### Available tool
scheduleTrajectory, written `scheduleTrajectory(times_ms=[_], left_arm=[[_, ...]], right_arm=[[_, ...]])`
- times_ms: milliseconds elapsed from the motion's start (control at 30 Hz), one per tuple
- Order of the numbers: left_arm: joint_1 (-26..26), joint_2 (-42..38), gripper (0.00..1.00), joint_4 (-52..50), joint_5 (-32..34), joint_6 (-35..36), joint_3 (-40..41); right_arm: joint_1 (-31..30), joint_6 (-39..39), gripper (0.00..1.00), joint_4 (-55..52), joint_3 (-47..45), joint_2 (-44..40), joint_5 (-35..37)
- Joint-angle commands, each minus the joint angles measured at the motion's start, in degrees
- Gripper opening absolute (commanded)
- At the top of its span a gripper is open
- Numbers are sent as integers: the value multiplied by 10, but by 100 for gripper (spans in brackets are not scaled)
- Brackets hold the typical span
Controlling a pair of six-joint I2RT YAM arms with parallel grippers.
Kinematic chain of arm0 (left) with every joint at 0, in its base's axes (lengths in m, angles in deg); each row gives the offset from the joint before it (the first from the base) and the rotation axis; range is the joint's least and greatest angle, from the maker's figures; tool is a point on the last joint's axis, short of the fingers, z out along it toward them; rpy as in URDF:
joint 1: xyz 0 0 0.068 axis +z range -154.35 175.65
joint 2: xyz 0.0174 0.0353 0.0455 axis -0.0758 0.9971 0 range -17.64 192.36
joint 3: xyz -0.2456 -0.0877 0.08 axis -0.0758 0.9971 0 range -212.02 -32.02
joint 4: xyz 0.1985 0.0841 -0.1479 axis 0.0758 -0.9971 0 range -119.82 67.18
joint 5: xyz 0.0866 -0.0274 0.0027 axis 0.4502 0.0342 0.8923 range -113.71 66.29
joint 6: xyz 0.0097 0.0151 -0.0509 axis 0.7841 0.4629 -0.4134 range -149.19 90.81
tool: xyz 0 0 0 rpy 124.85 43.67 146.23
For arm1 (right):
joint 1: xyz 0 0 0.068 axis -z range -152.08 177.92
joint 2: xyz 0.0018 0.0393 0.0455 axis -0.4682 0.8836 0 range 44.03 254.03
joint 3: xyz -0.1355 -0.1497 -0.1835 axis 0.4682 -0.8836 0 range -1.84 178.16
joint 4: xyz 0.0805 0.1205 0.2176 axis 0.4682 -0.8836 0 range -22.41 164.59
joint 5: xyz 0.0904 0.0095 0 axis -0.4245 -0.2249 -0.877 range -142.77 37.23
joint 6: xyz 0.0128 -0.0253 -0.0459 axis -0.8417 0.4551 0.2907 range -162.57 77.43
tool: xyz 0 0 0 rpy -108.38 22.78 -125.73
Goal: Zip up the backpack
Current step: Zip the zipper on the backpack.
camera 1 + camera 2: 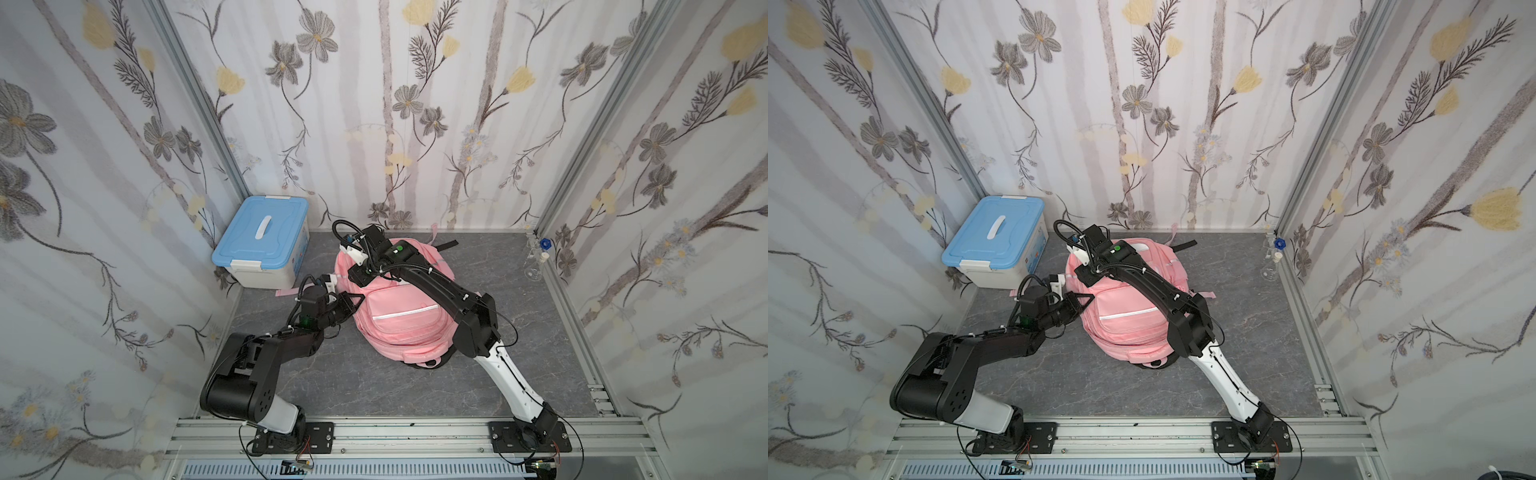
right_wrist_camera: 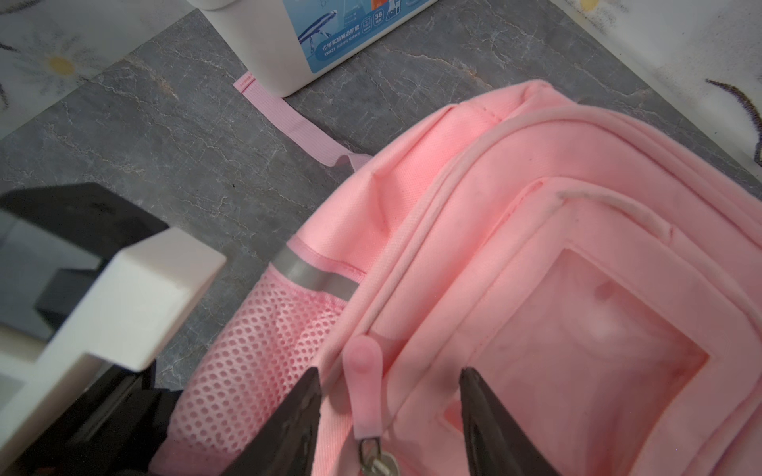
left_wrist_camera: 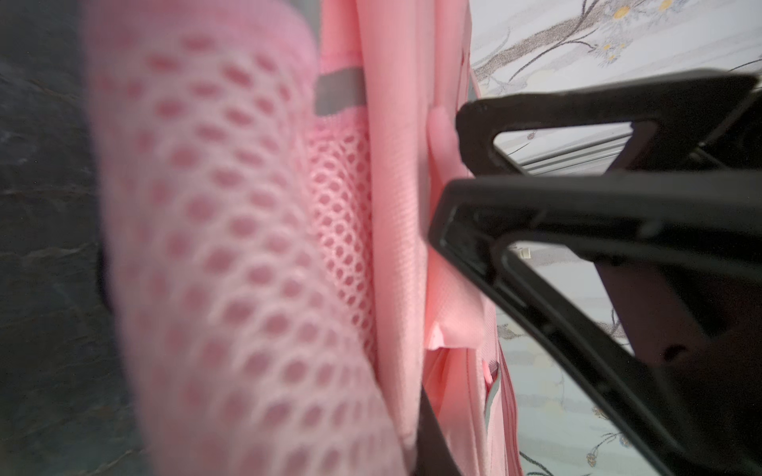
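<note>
The pink backpack [image 1: 399, 320] [image 1: 1125, 324] lies flat on the grey table. My right gripper [image 2: 387, 371] hangs over its upper left part, next to the mesh side pocket [image 2: 255, 350]. Its jaws are open and straddle the pink zipper pull [image 2: 363, 387] without touching it; the metal slider [image 2: 377, 457] sits just behind. The left wrist view shows these black fingers [image 3: 536, 198] from the side. My left gripper [image 1: 358, 297] [image 1: 1088, 297] presses into the bag's left side, shut on pink fabric by the pocket [image 3: 231, 247]. Its tips are buried in the folds.
A white box with a blue lid [image 1: 262, 245] [image 1: 994, 241] stands at the back left, close to the bag. A loose pink strap [image 2: 288, 119] lies on the table toward it. Small glass flasks [image 1: 536, 259] stand in the back right corner. Papered walls close three sides.
</note>
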Motion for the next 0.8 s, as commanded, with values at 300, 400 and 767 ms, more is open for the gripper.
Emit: scheduleTrajectory(times_ms=[300,400,767], left_arm=[[-5,-10,0,41,-26,9,-6],[-5,-13,0,39,-26,10,-7],[-5,-18,0,29,-27,15,-14]], right_arm=[[0,6,45,6,20,19,14],[0,7,40,5,19,24,15],[-1,15,38,-12,20,49,21]])
